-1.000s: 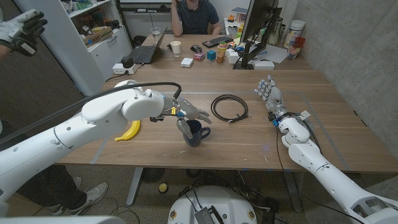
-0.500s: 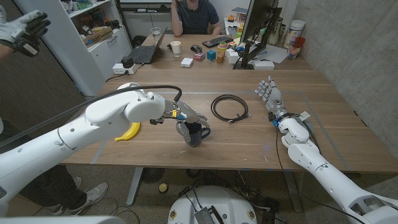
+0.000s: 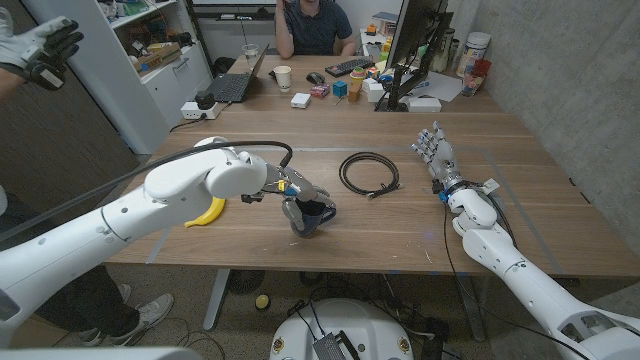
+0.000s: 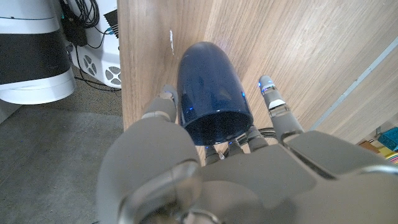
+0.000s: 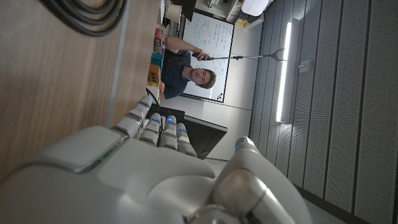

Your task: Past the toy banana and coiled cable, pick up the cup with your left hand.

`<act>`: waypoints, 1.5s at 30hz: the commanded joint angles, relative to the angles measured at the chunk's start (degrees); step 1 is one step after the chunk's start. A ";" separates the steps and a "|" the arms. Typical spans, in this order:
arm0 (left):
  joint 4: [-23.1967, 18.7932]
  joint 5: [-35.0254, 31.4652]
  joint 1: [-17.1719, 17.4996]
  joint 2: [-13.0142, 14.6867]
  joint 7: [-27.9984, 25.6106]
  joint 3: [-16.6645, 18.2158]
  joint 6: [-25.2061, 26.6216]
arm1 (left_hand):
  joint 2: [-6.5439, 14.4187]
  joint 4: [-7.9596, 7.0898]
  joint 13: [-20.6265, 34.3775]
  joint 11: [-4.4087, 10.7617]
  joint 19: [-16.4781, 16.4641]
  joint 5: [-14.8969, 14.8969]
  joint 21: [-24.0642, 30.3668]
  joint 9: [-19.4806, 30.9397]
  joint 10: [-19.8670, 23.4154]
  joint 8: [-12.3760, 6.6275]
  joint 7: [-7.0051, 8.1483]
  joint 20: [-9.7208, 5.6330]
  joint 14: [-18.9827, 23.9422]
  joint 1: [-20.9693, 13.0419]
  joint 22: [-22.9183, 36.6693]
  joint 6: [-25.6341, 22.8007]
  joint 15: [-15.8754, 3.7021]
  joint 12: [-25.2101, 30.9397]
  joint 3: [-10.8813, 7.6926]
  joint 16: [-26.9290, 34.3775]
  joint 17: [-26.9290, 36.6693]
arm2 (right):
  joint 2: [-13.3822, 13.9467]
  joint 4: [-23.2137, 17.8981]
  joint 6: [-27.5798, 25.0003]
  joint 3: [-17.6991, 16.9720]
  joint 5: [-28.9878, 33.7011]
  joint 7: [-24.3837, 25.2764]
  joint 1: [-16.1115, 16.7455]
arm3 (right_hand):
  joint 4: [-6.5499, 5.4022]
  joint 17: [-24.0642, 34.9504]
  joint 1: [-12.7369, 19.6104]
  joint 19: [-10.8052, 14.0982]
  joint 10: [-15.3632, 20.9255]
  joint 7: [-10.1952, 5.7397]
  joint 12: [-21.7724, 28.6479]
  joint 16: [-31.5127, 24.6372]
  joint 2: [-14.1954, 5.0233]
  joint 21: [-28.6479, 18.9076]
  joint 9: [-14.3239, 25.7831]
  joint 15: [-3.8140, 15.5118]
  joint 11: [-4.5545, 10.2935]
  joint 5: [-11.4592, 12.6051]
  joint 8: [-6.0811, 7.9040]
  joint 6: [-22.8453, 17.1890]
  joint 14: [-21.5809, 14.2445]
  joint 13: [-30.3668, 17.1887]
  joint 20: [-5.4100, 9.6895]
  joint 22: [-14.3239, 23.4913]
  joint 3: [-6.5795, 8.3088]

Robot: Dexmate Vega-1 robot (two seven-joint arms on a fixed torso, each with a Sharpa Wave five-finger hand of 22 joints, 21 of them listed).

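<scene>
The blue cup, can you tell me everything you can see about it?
The cup is dark blue and shiny, like glazed ceramic, with a handle on the side. It is tilted, near the front edge of the wooden table, right of the toy banana. The left hand grips it, fingers on both sides of it in the wrist view. I cannot tell if it touches the table.

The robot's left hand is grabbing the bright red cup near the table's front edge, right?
Not quite: the cup is dark blue, not red, as the left wrist view shows. The left hand does have its fingers around it near the front edge of the wooden table.
</scene>
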State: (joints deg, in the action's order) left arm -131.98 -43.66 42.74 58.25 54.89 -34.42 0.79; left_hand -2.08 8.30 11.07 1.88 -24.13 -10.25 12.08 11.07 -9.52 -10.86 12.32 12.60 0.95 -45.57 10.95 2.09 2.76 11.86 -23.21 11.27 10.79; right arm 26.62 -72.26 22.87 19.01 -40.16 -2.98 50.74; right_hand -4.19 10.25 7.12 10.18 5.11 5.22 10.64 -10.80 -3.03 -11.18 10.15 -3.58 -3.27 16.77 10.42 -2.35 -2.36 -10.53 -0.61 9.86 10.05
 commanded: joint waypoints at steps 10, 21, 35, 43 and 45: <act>-3.21 -15.75 10.00 2.86 -19.44 1.77 -1.92 | 6.02 1.40 0.57 0.29 -19.26 0.03 7.75 0.88 16.76 -5.24 -2.50 -2.77 16.19 -13.97 0.85 -19.58 -7.12 4.68 0.67 4.93 1.66 | -0.44 1.58 0.33 -0.09 0.18 -0.02 -1.04 | 0.04 0.13 -0.15 -0.32 0.68 0.17 0.41 -0.16 -0.34 -0.10 0.11 -0.59 -0.02 0.43 0.48 -0.36 0.07 -0.16 -0.11 0.20 -0.13; -2.99 -23.66 17.29 2.77 -31.67 5.42 0.02 | 6.35 1.66 8.01 2.63 -34.38 -0.41 16.01 2.27 35.66 -14.45 -10.33 -15.92 30.59 -27.00 0.41 -45.90 -12.94 13.75 2.47 12.45 4.59 | -0.75 2.24 0.73 -0.12 0.53 0.32 -1.75 | 0.10 0.12 -0.08 -0.28 0.77 0.18 0.42 -0.17 -0.41 -0.13 0.11 -0.57 -0.09 0.48 0.48 -0.42 -0.05 -0.17 -0.11 0.20 -0.16; -1.66 -23.58 18.37 1.44 -32.97 7.22 0.02 | 7.64 1.65 11.02 3.46 -37.61 -0.75 20.24 2.34 39.61 -15.99 -15.69 -20.72 37.49 -31.23 0.97 -54.10 -14.58 16.14 0.83 12.57 3.41 | -1.54 3.96 0.60 0.54 1.08 0.10 -3.46 | 0.18 0.11 0.04 -0.30 1.04 0.21 0.49 -0.17 -0.52 -0.13 0.11 -0.57 -0.05 0.54 0.48 -0.49 -0.17 -0.17 -0.08 0.20 -0.15; -1.99 -23.18 18.49 0.90 -33.21 8.17 0.55 | 7.50 1.56 11.46 3.39 -37.81 -0.71 20.95 2.34 39.89 -15.73 -15.92 -21.20 38.46 -31.43 1.10 -54.28 -14.66 16.36 0.76 12.37 3.10 | -1.78 4.19 0.50 0.40 0.74 0.15 -3.66 | 0.22 0.11 0.09 -0.29 1.05 0.20 0.48 -0.17 -0.56 -0.14 0.11 -0.57 -0.01 0.56 0.48 -0.53 -0.21 -0.18 -0.04 0.20 -0.16; -2.16 -23.15 18.86 0.80 -33.96 8.64 0.99 | 7.57 1.51 11.55 3.26 -37.80 -0.71 21.09 2.35 39.88 -15.66 -16.00 -21.21 38.70 -31.47 1.13 -54.27 -14.61 16.38 0.71 12.35 3.04 | -1.74 4.21 0.55 0.40 0.77 0.07 -3.68 | 0.23 0.11 0.10 -0.29 1.00 0.21 0.45 -0.16 -0.57 -0.14 0.11 -0.56 -0.03 0.56 0.48 -0.52 -0.21 -0.18 -0.05 0.20 -0.17</act>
State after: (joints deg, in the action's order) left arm -133.86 -66.70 60.69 59.64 22.42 -27.33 0.87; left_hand -8.68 10.16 22.41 2.34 -62.10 -10.73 32.80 13.28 23.87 -26.60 18.74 -8.00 33.01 -62.40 11.87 -29.81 2.87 27.82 -20.63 23.75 13.83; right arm 25.17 -68.51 23.52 19.37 -39.26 -2.83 47.52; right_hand -4.19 10.25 7.12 10.18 5.64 5.43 10.64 -10.80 -3.03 -11.19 10.15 -3.58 -3.17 16.77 10.42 -2.56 -2.36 -10.53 -0.61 9.87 10.05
